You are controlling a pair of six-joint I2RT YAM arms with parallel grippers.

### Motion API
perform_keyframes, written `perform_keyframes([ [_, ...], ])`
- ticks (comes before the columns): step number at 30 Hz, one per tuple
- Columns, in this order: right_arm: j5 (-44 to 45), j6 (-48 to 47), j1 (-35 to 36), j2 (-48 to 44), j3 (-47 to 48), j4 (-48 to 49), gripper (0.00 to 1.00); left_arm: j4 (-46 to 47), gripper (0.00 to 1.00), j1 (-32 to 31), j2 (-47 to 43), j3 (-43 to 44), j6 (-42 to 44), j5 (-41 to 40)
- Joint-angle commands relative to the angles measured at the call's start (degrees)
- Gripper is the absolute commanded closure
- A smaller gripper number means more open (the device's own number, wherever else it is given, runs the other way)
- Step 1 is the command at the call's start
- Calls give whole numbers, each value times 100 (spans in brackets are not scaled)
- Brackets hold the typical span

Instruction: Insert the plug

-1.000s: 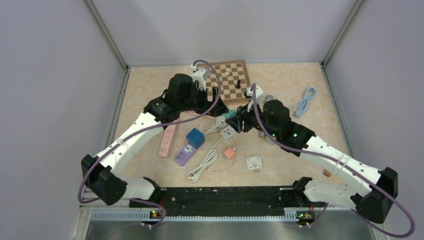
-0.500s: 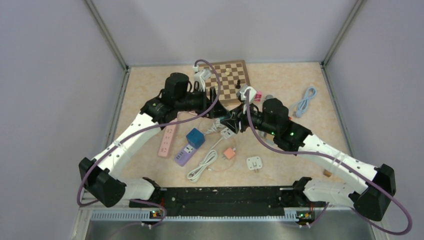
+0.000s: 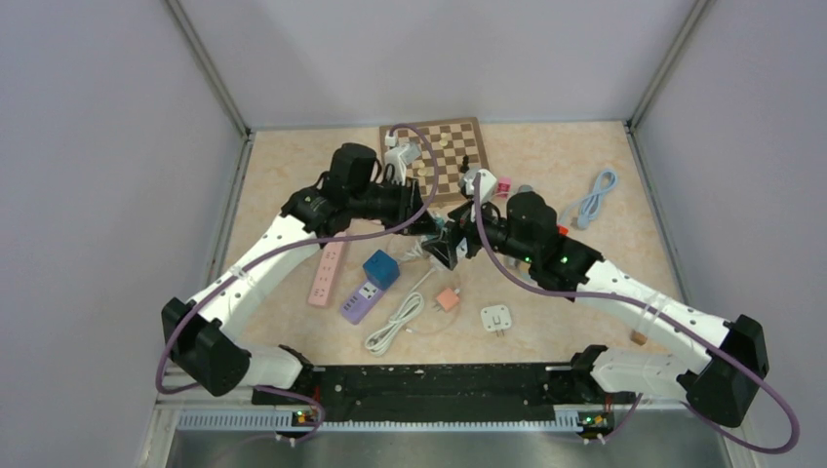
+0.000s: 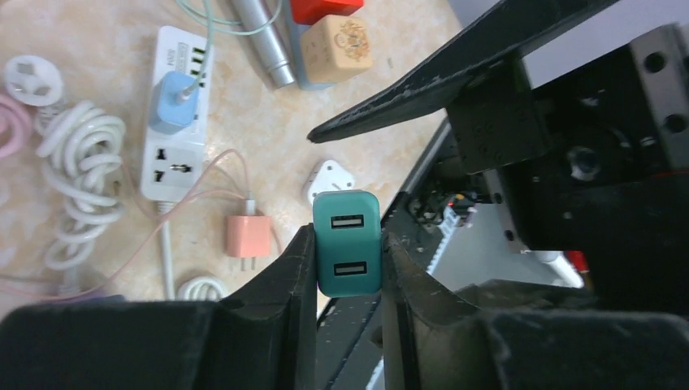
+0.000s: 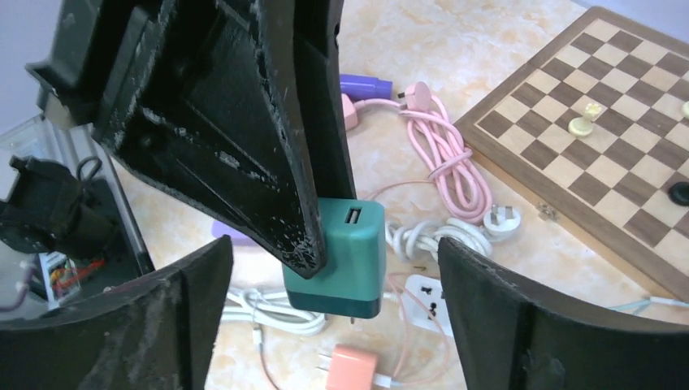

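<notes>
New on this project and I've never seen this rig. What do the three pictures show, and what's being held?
The machine is a pair of robot arms, a left arm and a right arm, bolted at the near edge of a table. Each ends in a two-finger gripper.

The wide picture comes from a fixed camera above and behind the arms. The other two come from a camera on each wrist.

On the table lie a chessboard, a pink power strip, a blue cube adapter, a coiled white cable and a white power strip.

The left gripper is shut on a teal USB charger, held off the table. The right gripper is open, with its fingers wide on either side of the charger and not touching it.
</notes>
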Motion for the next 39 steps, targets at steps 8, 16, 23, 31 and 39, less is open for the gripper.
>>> perform_keyframes([
  [8, 778, 757, 41, -699, -464, 285, 1, -55, 100, 89, -954, -1016, 2674, -2818],
  [16, 1246, 1512, 37, -829, -855, -89, 2, -245, 100, 140, -1112, -1622, 3068, -3583],
  [23, 1607, 2084, 38, -851, -1236, -94, 2, -122, 100, 143, -1205, -1894, 2853, -3461],
  [31, 1759, 2183, 42, -690, -1211, -283, 2, -96, 100, 190, -1187, -1923, 2747, -3090],
  [39, 1763, 2212, 40, -531, -1177, -383, 2, -161, 100, 250, -1202, -2066, 2854, -2886],
])
